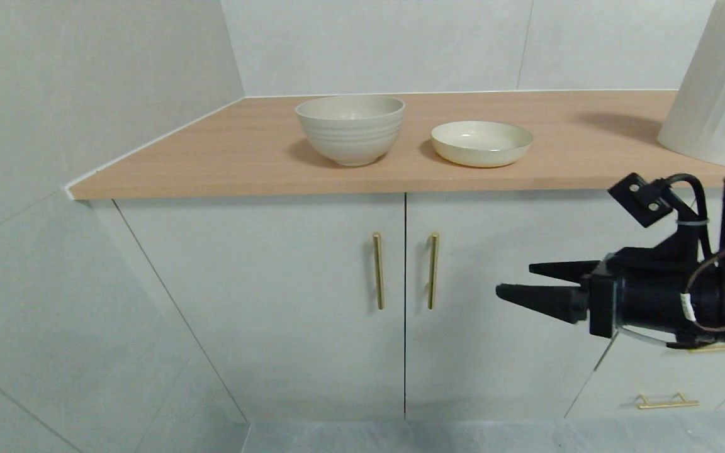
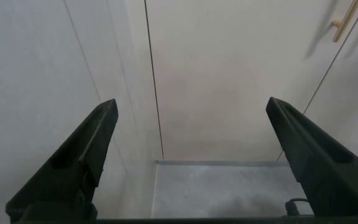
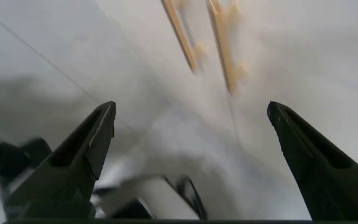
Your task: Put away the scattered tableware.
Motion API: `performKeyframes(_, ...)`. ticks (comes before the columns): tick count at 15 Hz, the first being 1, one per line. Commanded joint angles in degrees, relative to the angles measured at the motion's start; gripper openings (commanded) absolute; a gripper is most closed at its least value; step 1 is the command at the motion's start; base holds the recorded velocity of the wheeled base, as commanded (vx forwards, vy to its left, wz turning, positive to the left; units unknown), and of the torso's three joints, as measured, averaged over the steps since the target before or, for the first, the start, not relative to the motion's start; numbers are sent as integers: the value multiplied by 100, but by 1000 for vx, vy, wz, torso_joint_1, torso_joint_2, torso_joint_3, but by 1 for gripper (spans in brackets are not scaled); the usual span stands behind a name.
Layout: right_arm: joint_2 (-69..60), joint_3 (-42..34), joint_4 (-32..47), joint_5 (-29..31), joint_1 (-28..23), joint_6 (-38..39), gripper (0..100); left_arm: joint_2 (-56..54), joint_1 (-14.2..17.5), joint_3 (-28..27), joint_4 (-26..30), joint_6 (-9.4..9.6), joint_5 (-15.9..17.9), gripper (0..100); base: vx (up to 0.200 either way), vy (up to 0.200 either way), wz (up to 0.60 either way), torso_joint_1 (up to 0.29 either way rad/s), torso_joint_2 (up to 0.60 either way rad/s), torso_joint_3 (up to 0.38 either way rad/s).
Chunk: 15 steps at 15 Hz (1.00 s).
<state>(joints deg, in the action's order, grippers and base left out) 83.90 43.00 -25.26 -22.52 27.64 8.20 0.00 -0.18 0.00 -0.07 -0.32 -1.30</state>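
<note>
- The deep bowl (image 1: pixel 350 129) was cream-coloured, round and tall-sided, with faint ridges ringing its outer wall. It stood upright on the wooden countertop (image 1: pixel 211 165), toward the corner where the tiled walls met.
- The shallow dish (image 1: pixel 481 143) was a paler, glossier cream, low and wide. It sat upright just beside the bowl on the robot's right, with a gap of bare wood between them.
- Only the far inner wall of the deep bowl was in sight, since its near wall hid the bottom, so its contents could not be told.
- The dish's smooth, glazed floor lay in plain sight.
- A ribbed white object (image 1: pixel 718 88) stood at the right end of the countertop, cut off by the picture's edge. What it was could not be made out.
- The right gripper (image 1: pixel 516 280) hung below counter height in front of the right-hand cabinet, pointing toward the paired cabinet doors (image 1: pixel 274 302). Its fingers were spread wide and held nothing.
- In the right wrist view the two brass handles (image 3: pixel 225 43) were smeared and the rest was hard to read.
- The left gripper (image 2: pixel 191 104) also stood wide apart, holding nothing. It faced a pale cabinet front above grey floor (image 2: pixel 216 186).
- A brass drawer pull (image 1: pixel 668 401) showed low at the right, and the arm covered part of that cabinet front.
</note>
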Motion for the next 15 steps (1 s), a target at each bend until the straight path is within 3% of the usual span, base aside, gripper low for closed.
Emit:
performKeyframes(1,690,534,-58,10,357,129,100,0,1,0,-1,-3,-1,100,0,0,0,0,0,0)
performKeyframes(4,936,262,-392,-16,594,173,100,0,1,0,-1,-3,-1,100,0,0,0,0,0,0)
performKeyframes(8,1718,323,-1543,10,647,375,100,0,1,0,-1,-3,-1,100,0,0,0,0,0,0)
performKeyframes(15,2192,570,-1816,10,620,718,100,0,1,0,-1,-3,-1,100,0,0,0,0,0,0)
